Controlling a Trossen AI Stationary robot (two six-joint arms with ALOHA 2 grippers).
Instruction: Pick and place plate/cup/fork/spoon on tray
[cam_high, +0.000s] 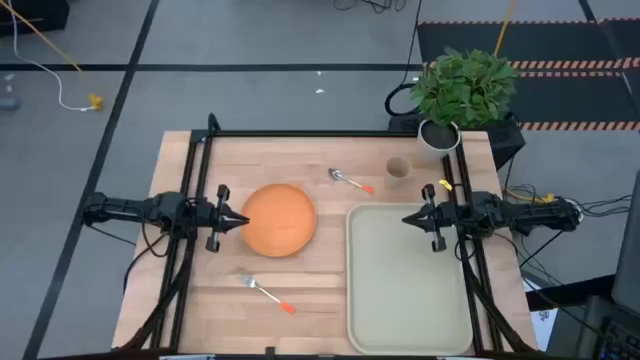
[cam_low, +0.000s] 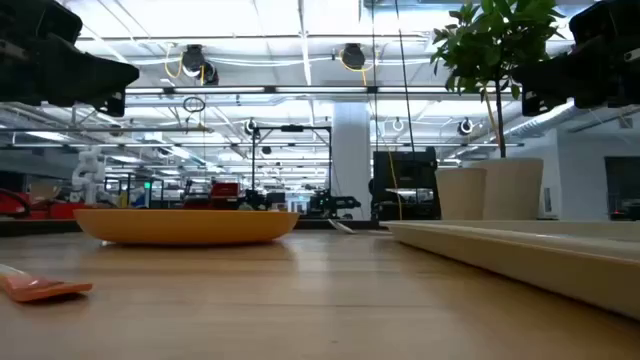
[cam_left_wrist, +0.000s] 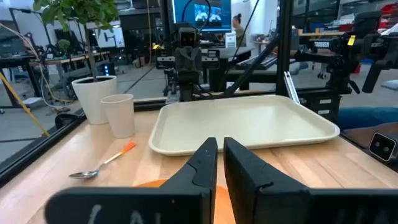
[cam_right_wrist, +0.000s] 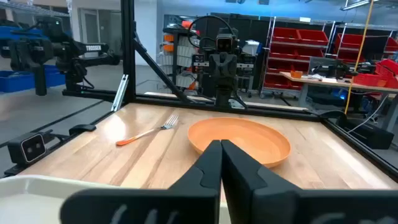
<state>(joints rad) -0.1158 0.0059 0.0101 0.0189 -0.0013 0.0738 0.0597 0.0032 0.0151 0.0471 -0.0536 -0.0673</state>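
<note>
The orange plate (cam_high: 280, 222) lies flat on the wooden table, left of centre. The pale tray (cam_high: 410, 290) lies to its right. At the far side the spoon (cam_high: 350, 180) lies flat, and the tan cup (cam_high: 398, 168) stands upright. The fork (cam_high: 268, 292) lies near the front edge. My left gripper (cam_high: 243, 218) hovers shut, level, at the plate's left rim, well above the table in the low view. My right gripper (cam_high: 405, 219) hovers shut above the tray's far part, pointing toward the plate (cam_right_wrist: 239, 140).
A potted plant (cam_high: 462, 90) in a white pot stands at the table's far right corner, just behind the cup. Black frame rails (cam_high: 300, 133) run along the far edge and both sides. Bare wood shows between the plate and the tray.
</note>
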